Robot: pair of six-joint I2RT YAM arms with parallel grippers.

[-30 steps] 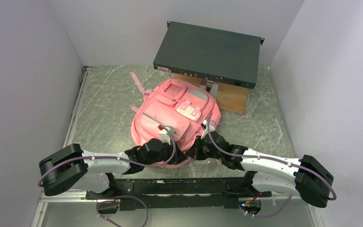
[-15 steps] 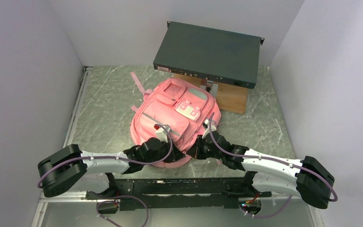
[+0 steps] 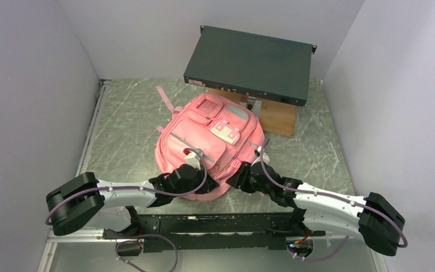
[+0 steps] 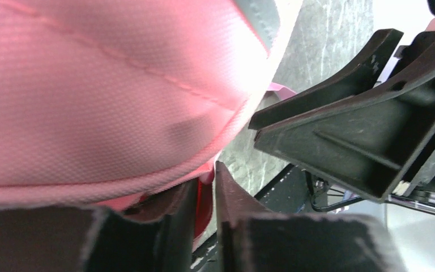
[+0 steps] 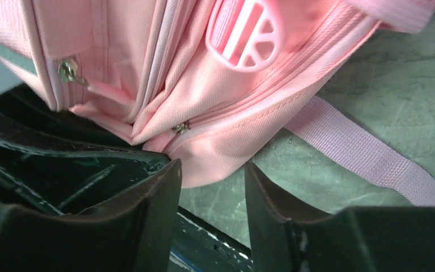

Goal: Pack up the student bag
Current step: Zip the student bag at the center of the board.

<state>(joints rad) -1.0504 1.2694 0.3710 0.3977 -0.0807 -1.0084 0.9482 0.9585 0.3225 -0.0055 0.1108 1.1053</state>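
Found left claw [image 4: 207, 173] nipped shut on near hem of student bag [image 3: 209, 136] lying on desk [image 3: 124, 130], right claw [image 5: 212, 167] parted with bag's zipped corner at its mouth.

The left arm [image 3: 119, 195] and right arm [image 3: 323, 201] reach in low from the near edge of the worktop [image 3: 130, 130], elbows out toward its near corners and wrists converging at its middle. The left gripper [image 4: 206, 207] has its fingers pinched almost together on a fold of the student bag [image 4: 90, 102]. The right gripper [image 5: 212, 190] holds its jaws parted.
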